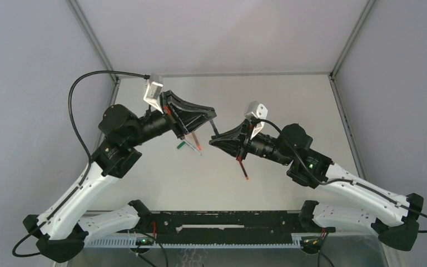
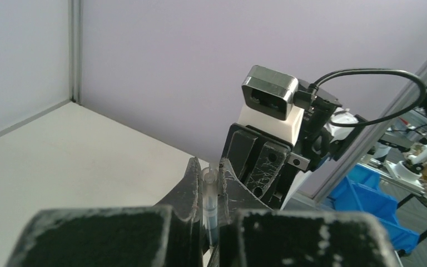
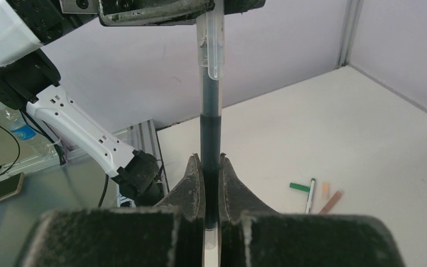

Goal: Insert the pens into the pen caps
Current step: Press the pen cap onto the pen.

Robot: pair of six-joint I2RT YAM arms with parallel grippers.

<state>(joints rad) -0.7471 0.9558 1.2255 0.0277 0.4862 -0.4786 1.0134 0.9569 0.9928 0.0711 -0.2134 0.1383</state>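
- Black pen (image 3: 210,128): one, its dark barrel upright, its top end inside one clear clipped cap (image 3: 212,44).
- Closed on the barrel is the right gripper (image 3: 207,161); closed on the cap, facing it, is the left gripper (image 2: 208,169).
- Close together on the white table (image 3: 367,139): one green cap (image 3: 299,187), one green pale-barrelled pen (image 3: 311,196), and two reddish pieces (image 3: 332,201).
- One red pen (image 1: 244,168) lies under the right arm.

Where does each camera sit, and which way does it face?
Top external: above and behind the bases, looking down at the table; both arms show, left gripper meeting right gripper.
Left wrist: looks along its fingers, shut on the pen cap, toward the right arm's camera.
Right wrist: looks along its fingers, shut on the black pen, toward the left gripper.
Shared: top and right wrist show the loose pens.
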